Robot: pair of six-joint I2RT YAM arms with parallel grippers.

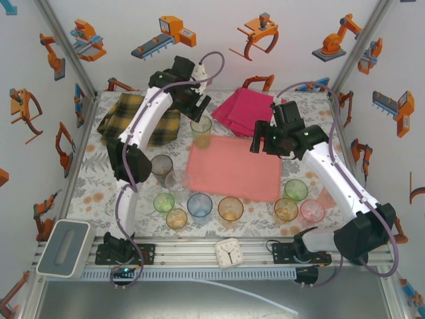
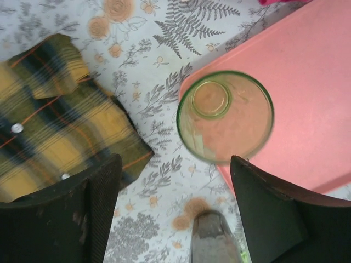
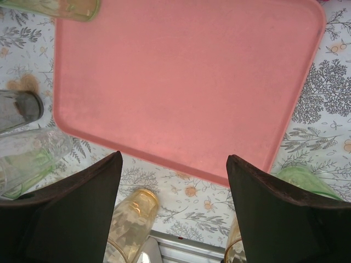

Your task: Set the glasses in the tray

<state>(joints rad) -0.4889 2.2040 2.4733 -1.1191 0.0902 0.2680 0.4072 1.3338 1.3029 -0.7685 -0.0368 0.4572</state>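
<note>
— Where is the green glass [image 2: 225,116]?
— Upright on the tray [image 1: 232,169], right at its far left corner, near the plaid cloth [image 1: 143,119]
— Do the left jaws have it?
— No, they stand wide apart just short of it, the glass ahead of the right finger, touching nothing
— And the right jaws?
— Spread wide too, empty, above the tray's far right part
— The remaining glasses?
— All on the counter [image 1: 93,179], off the tray: a grey glass [image 1: 161,166] and a clear glass [image 1: 176,179] just left of it, a blue glass [image 1: 199,205] among those along its near side, a pink glass [image 1: 312,211] by its near right corner
</note>
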